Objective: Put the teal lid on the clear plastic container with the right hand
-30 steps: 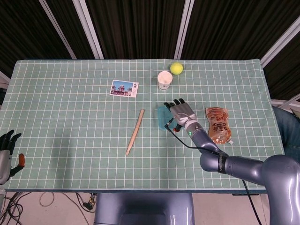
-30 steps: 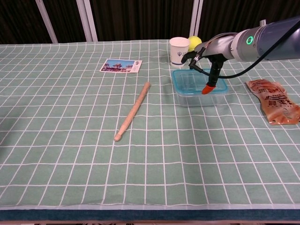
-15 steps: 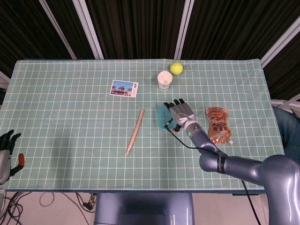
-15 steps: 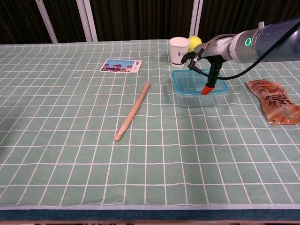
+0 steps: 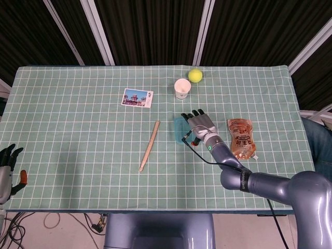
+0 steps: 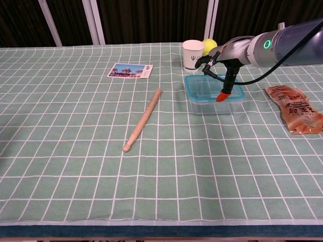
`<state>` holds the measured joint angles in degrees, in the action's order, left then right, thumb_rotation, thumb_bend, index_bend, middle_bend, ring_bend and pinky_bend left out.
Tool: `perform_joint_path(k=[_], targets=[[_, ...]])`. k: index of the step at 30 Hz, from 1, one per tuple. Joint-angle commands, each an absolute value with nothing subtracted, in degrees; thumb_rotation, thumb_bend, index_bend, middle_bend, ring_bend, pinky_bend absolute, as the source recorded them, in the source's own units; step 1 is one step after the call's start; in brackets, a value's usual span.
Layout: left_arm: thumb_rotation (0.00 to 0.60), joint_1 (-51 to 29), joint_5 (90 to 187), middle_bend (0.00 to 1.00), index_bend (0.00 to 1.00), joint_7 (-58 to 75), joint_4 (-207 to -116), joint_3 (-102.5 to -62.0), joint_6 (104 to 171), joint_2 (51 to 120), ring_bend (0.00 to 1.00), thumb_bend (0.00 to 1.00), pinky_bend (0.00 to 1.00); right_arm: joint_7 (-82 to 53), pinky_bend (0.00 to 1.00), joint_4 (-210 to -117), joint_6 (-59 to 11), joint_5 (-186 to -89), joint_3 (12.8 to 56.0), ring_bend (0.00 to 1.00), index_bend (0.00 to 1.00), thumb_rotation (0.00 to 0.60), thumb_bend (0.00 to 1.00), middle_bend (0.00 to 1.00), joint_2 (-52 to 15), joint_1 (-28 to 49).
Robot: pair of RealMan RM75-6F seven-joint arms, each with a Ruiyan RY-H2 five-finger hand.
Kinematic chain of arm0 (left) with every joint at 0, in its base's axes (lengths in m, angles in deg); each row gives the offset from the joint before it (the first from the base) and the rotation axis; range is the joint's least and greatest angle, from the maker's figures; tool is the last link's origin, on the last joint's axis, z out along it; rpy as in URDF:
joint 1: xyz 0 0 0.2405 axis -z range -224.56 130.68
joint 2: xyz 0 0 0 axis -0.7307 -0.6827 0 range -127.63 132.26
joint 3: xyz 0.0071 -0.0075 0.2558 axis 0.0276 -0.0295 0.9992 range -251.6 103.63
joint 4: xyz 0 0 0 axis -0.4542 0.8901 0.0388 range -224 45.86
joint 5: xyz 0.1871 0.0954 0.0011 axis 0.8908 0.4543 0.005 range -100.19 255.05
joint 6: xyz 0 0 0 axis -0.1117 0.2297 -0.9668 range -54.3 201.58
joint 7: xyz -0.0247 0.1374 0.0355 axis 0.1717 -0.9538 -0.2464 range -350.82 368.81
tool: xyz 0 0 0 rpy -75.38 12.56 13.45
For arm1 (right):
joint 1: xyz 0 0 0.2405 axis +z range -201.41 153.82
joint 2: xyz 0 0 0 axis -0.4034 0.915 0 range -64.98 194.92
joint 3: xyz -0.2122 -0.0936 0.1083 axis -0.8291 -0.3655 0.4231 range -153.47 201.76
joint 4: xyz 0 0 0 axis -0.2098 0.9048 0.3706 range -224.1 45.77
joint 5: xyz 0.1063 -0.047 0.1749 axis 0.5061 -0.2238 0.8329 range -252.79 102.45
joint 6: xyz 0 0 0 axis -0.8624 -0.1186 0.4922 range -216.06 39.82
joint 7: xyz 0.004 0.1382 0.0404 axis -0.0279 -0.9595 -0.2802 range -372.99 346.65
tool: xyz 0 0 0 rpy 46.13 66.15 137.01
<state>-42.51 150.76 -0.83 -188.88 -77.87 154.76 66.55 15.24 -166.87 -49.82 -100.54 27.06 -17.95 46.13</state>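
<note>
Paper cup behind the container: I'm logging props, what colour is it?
White, with a small dark print on its side; the paper cup shows best in the chest view.

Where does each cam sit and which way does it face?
Head view: high above the near edge, looking steeply down on the whole table; shows the right hand, its arm, and the left hand.
Chest view: low at the near edge, looking across the table; shows only the right hand and forearm.
Shared: right hand over the teal lid, wooden stick, paper cup.

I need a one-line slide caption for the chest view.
Right hand pressing the teal lid onto the clear container.
</note>
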Motion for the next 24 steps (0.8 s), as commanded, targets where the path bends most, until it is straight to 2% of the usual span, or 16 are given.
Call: perform_joint_path(k=[1, 24], targets=[[0.600, -42.5, 150.8, 0.00, 0.11, -0.8, -188.9, -77.9, 154.8, 66.6, 0.00, 0.57, 0.00, 15.3, 0.00, -166.8, -49.9, -100.5, 27.0, 0.00, 0.00, 0.600, 0.30, 0.23, -17.9, 46.2], [0.600, -42.6, 150.8, 0.00, 0.11, -0.8, -188.9, -77.8, 154.9, 66.6, 0.00, 0.57, 0.00, 15.4, 0.00, -168.0, -49.1, -99.8, 26.7, 0.00, 0.00, 0.600, 0.30, 0.12, -17.0, 46.2]])
